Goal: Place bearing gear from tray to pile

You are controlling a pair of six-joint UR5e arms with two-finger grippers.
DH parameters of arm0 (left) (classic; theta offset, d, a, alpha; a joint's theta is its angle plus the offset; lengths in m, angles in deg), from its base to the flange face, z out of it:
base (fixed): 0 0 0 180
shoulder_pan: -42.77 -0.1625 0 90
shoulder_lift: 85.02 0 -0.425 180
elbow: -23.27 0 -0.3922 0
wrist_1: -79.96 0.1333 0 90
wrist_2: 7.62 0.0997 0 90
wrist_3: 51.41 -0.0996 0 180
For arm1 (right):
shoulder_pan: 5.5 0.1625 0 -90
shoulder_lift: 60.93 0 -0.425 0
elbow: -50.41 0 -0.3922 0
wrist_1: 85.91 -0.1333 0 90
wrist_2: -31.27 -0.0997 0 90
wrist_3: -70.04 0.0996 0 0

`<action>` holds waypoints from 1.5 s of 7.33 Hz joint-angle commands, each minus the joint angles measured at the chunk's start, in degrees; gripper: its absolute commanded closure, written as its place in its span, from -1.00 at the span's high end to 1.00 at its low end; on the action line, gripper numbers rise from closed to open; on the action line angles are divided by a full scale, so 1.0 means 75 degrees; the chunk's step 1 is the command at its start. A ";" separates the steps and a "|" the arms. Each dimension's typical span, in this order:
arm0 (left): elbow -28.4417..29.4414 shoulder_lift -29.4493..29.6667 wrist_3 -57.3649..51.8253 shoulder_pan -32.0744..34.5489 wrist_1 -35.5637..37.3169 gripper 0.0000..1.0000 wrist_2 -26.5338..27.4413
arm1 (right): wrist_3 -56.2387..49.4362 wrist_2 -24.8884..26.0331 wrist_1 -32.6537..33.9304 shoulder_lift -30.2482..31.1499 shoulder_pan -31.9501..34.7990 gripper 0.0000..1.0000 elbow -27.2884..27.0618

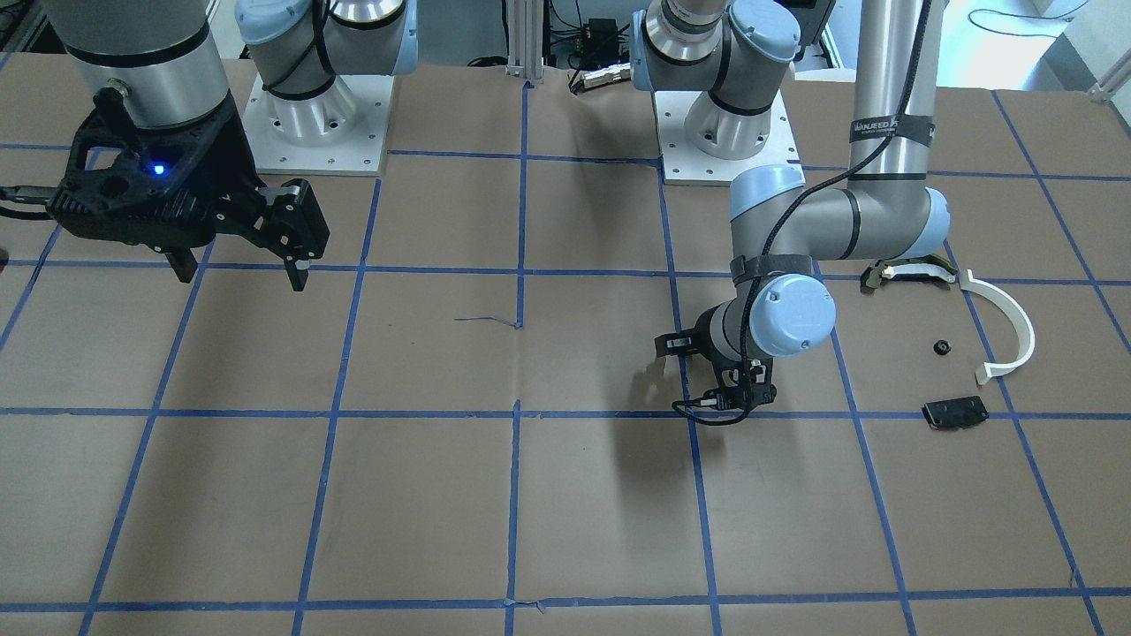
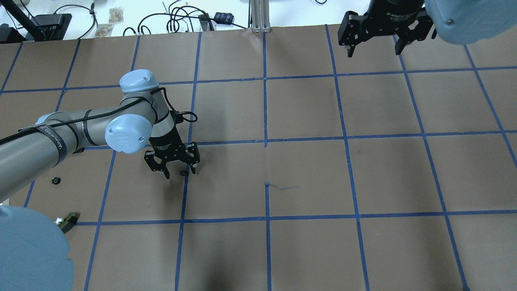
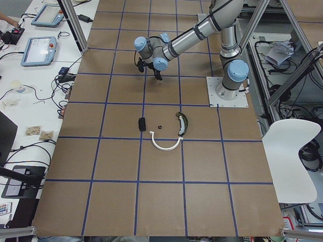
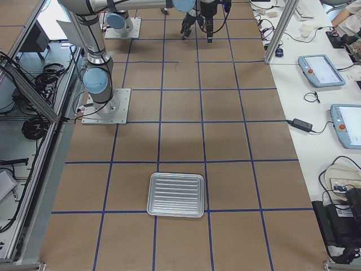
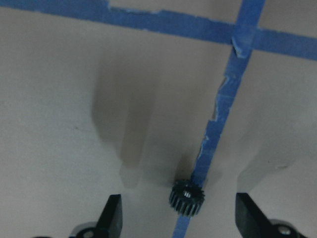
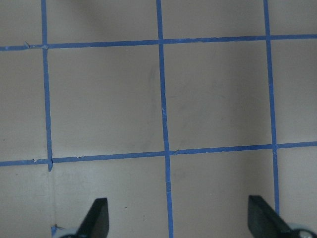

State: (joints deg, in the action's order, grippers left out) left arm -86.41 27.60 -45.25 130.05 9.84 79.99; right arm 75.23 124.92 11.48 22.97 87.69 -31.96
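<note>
STEP: bearing gear (image 5: 188, 197) to be grasped | GEAR: lying on table (image 5: 64, 99), on blue tape line (image 5: 210, 139), beneath left gripper (image 2: 180, 174), jaws spread | ACTION: jaws to be centred, lowered, closed across teeth before transfer to pile (image 1: 942, 347)

Overhead lighting, even and diffuse, across the brown counter (image 2: 307, 250). A soft, blurred shadow lies beneath the left gripper (image 2: 180, 173). Left wrist view dim and grainy; black gear (image 5: 187, 197) slightly soft, jaws at the bottom edge out of focus. Right wrist view brighter, blue tape lines (image 6: 163, 99) crisp. Front-facing view's top right corner overexposed.
</note>
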 commanded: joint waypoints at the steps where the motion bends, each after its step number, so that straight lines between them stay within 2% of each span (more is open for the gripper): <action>1: 0.0057 0.0124 -0.0013 0.0000 -0.0002 0.43 -0.0021 | -0.0012 -0.0006 0.0104 0.0110 0.0008 1.00 -0.0173; 2: 0.0069 0.0136 -0.0013 -0.0012 -0.0002 0.27 0.0014 | -0.0012 -0.0006 0.0105 0.0111 0.0008 1.00 -0.0174; 3: 0.0081 0.0136 -0.0025 -0.0012 0.0010 -0.05 0.0025 | -0.0012 0.0006 0.0105 0.0111 0.0008 1.00 -0.0174; 4: 0.0070 0.0090 -0.0060 -0.0012 -0.0002 -0.65 0.0037 | -0.0012 0.0006 0.0105 0.0111 0.0008 1.00 -0.0174; 5: 0.0069 0.0089 -0.0049 -0.0012 -0.0014 -1.00 0.0037 | -0.0012 0.0006 0.0105 0.0111 0.0008 1.00 -0.0174; 8: 0.0349 0.0031 -0.0060 -0.0082 -0.0095 -1.00 0.0037 | -0.0047 0.0006 0.0093 0.0122 0.0008 1.00 -0.0174; 9: 0.0884 -0.0016 -0.0118 -0.0268 -0.0560 -1.00 0.0211 | -0.0047 0.0006 0.0093 0.0134 0.0008 1.00 -0.0174; 10: 0.1563 -0.0074 -0.0989 -0.0780 -0.1203 -1.00 0.0700 | -0.0058 0.0006 0.0093 0.0146 0.0008 1.00 -0.0174; 11: 0.1813 -0.0098 -0.2343 -0.1539 -0.1557 -1.00 0.0786 | -0.0059 0.0006 0.0093 0.0146 0.0008 1.00 -0.0174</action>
State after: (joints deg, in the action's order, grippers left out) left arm -76.52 27.22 -52.88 124.31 2.26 83.98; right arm 74.83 124.96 12.18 24.02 87.76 -33.26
